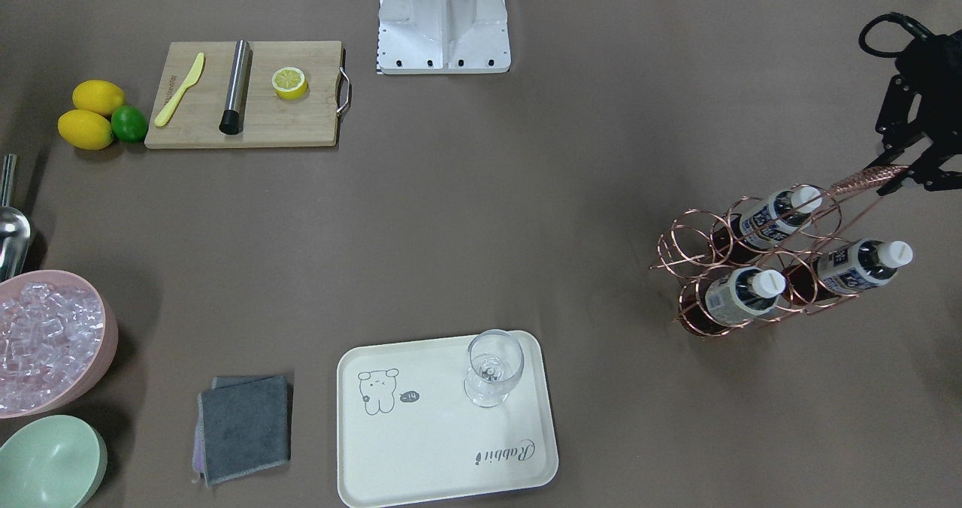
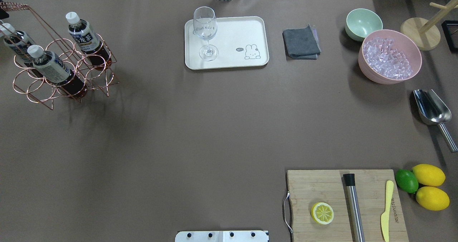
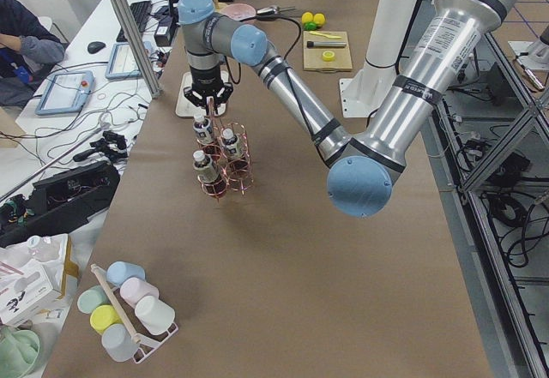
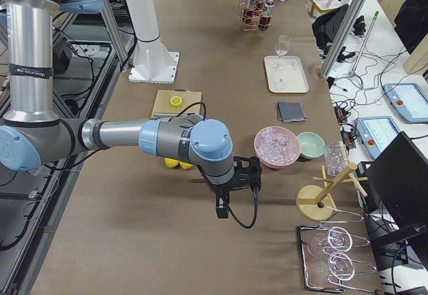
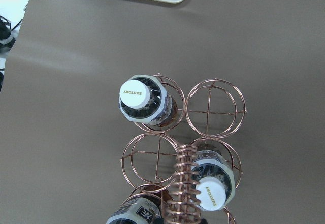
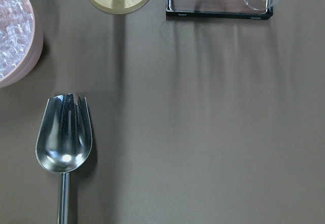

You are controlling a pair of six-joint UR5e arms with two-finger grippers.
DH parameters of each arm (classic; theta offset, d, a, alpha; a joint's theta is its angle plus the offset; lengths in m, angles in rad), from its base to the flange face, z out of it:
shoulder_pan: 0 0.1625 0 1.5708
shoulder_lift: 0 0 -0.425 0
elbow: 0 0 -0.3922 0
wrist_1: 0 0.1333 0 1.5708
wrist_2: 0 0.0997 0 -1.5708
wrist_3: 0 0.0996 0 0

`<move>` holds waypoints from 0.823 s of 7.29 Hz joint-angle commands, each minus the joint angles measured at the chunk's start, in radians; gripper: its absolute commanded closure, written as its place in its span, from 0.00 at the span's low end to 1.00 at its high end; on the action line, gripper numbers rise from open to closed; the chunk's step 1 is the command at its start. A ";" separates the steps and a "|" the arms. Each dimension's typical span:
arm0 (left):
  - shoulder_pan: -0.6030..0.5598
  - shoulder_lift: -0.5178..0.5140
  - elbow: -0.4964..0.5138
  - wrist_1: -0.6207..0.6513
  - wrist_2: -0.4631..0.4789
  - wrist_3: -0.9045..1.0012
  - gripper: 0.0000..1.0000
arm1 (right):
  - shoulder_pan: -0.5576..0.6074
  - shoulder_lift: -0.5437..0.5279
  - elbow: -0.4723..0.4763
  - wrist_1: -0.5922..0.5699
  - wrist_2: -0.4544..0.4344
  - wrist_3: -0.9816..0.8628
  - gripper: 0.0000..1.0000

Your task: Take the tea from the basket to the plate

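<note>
Three tea bottles stand tilted in a copper wire basket (image 1: 684, 245): one at the back (image 1: 774, 219), one on the right (image 1: 864, 264), one in front (image 1: 740, 294). They also show in the overhead view (image 2: 84, 36) and from above in the left wrist view (image 5: 138, 93). My left gripper (image 1: 921, 176) is at the tip of the basket's twisted handle (image 1: 864, 181); its jaws look nearly closed and hold it. The cream plate (image 1: 443, 448) lies apart with a wine glass (image 1: 492, 369) on it. My right gripper (image 4: 231, 188) hangs above a metal scoop (image 6: 63, 142); it is wide open.
A grey cloth (image 2: 300, 43), a green bowl (image 2: 363, 22) and a pink bowl of ice (image 2: 390, 56) sit beside the plate. A cutting board (image 2: 322, 184) with a lemon half, a steel muddler and a knife lies near the robot's base, with lemons and a lime beside it.
</note>
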 commanded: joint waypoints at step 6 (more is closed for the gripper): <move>0.294 -0.186 -0.106 -0.194 0.046 -0.243 1.00 | -0.058 -0.002 0.107 0.000 0.006 0.009 0.00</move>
